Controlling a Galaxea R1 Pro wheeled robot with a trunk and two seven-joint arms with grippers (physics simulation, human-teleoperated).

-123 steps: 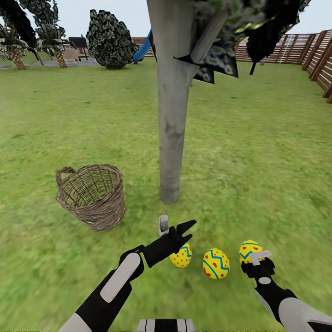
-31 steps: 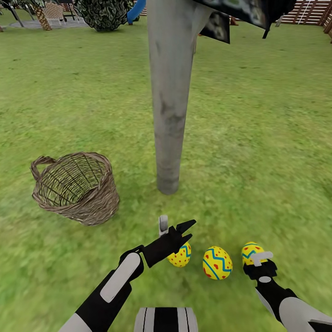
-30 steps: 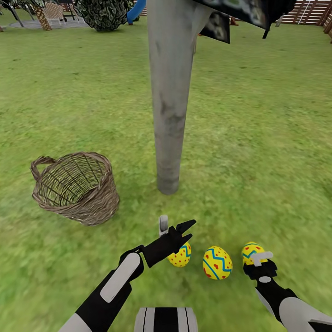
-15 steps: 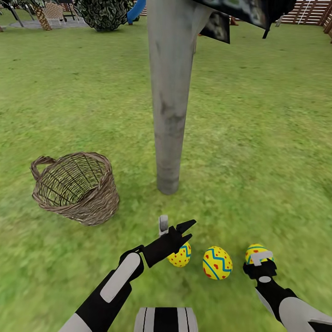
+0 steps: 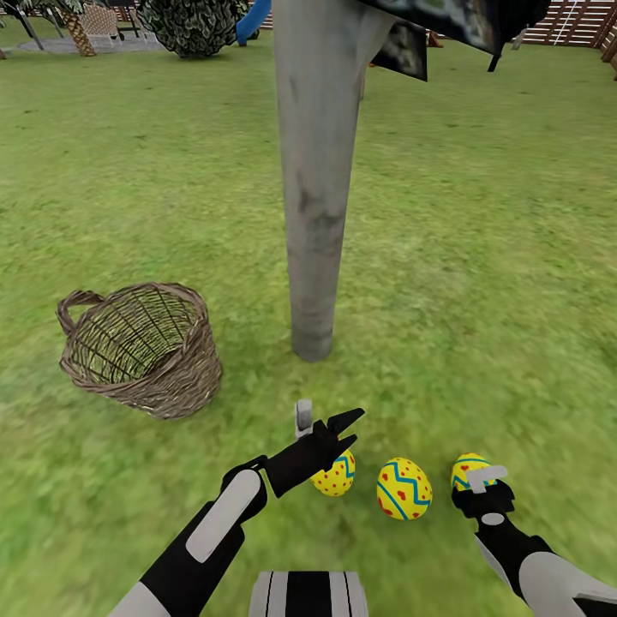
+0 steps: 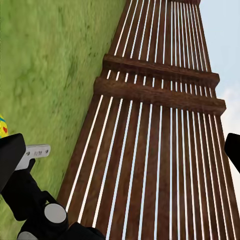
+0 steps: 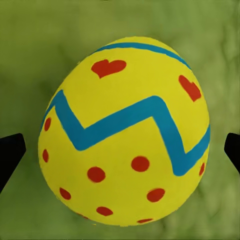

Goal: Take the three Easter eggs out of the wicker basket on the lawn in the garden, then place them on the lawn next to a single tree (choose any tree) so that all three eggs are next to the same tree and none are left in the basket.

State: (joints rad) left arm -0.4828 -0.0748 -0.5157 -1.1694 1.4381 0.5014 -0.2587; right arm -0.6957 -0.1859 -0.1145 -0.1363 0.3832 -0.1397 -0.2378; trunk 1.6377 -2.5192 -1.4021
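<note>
Three yellow Easter eggs with red dots and blue zigzags lie on the lawn [image 5: 480, 257] in front of the tree's pale grey trunk [image 5: 313, 214]: a left egg [image 5: 338, 478], a middle egg [image 5: 404, 488] and a right egg [image 5: 464, 468]. The wicker basket [image 5: 141, 347] stands left of the trunk with nothing inside. My left gripper [image 5: 344, 431] is open just above the left egg, holding nothing. My right gripper [image 5: 482, 482] hovers over the right egg [image 7: 125, 132]. It is open, and its fingertips [image 7: 10, 155] stand well clear of the shell.
A brown slatted fence [image 6: 155, 150] borders the grass [image 6: 50, 75]. Dark angular leaves [image 5: 446, 21] hang overhead. A bush [image 5: 193, 24] and palms stand far back on the left. Open lawn stretches to the right of the trunk.
Since four seconds ago the head camera has tilted down. In the last second the right gripper shifted slightly over the right egg. The left arm, left and middle eggs and basket have stayed put, but the right egg has shifted slightly left.
</note>
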